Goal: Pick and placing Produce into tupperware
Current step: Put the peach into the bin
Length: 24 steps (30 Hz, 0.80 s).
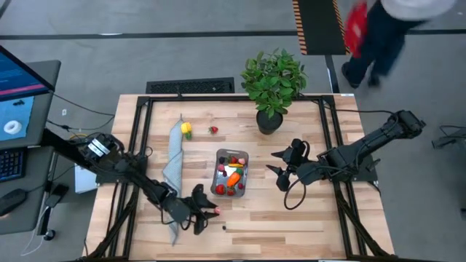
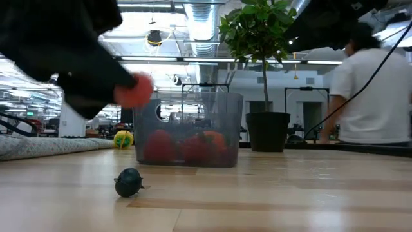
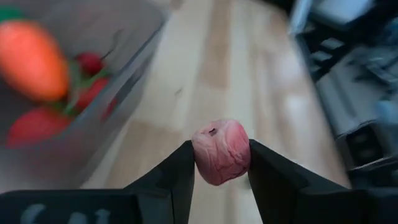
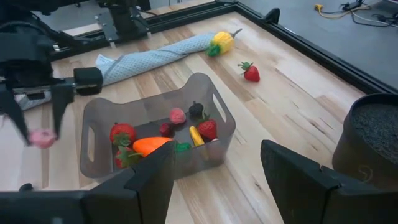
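Note:
My left gripper (image 3: pixel 221 163) is shut on a pink berry-like produce piece (image 3: pixel 221 151) near the table's near edge, just near-left of the tupperware (image 1: pixel 231 173). The clear greyish tupperware (image 4: pixel 158 134) holds an orange carrot (image 3: pixel 31 59), red berries and a yellow piece. My right gripper (image 1: pixel 275 169) hovers open to the right of the tupperware, touching nothing. A yellow piece (image 1: pixel 186 129) and a strawberry (image 1: pixel 213 129) lie on the table beyond it. A small dark piece (image 2: pixel 129 182) lies on the boards near the near edge. My left gripper pinches the pink piece (image 3: pixel 211 155) between its two fingers (image 3: pixel 180 174), one on each side. The fingers point down from above in the right wrist view (image 4: pixel 43 138). In the low view the piece (image 2: pixel 135 90) is lifted clear of the table.
A long grey folded cloth strip (image 1: pixel 175 167) lies left of the tupperware. A potted green plant (image 1: pixel 273 84) stands at the far edge, its pot (image 4: pixel 373 137) close to my right arm. A black frame rims the table. A person (image 2: pixel 373 96) stands beyond the far right corner.

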{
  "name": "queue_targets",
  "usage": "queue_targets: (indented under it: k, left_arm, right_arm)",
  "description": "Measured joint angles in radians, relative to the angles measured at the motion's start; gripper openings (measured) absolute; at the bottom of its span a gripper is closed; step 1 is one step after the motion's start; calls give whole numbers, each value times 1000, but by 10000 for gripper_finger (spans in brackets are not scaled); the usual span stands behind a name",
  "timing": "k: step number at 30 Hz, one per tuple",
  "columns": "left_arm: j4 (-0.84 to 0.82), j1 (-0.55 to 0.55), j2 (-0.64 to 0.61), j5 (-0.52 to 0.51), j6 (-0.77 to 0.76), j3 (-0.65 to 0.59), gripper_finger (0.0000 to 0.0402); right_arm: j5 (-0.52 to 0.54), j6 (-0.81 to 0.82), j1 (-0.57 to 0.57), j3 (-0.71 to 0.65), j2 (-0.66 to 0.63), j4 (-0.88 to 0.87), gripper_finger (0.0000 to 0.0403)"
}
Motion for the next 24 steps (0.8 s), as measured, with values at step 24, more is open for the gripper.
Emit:
queue_targets:
  k: [24]
  left_arm:
    - [-38,298,-341,-23,386,2,126]
  right_arm:
    - [1,0,0,0,0,-1,260]
